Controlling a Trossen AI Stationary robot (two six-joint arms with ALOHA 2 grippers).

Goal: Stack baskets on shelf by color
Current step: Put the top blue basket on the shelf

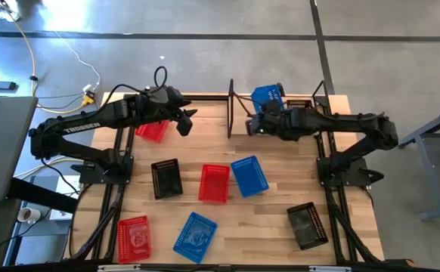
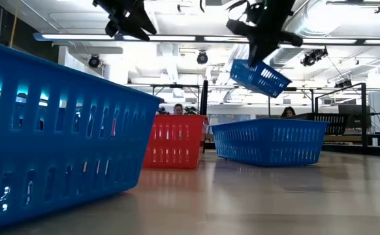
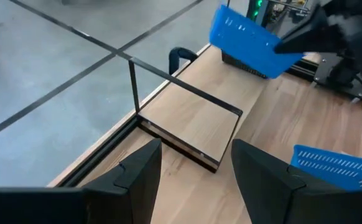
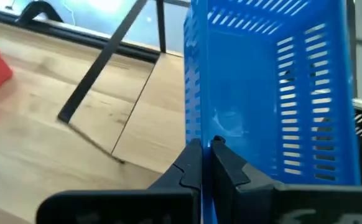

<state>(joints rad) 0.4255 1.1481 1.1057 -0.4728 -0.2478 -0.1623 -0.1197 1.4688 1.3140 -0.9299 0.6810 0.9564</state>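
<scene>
Item: blue basket, airborne at 12 o'clock over the shelf, wall pinched in right claw. Shelf directly beneath. Left claw spread, empty, at 11.

Three blue baskets are showing: one hanging clamped in the right gripper, one just below it, one lower still. Three red baskets and three black baskets are showing.
</scene>
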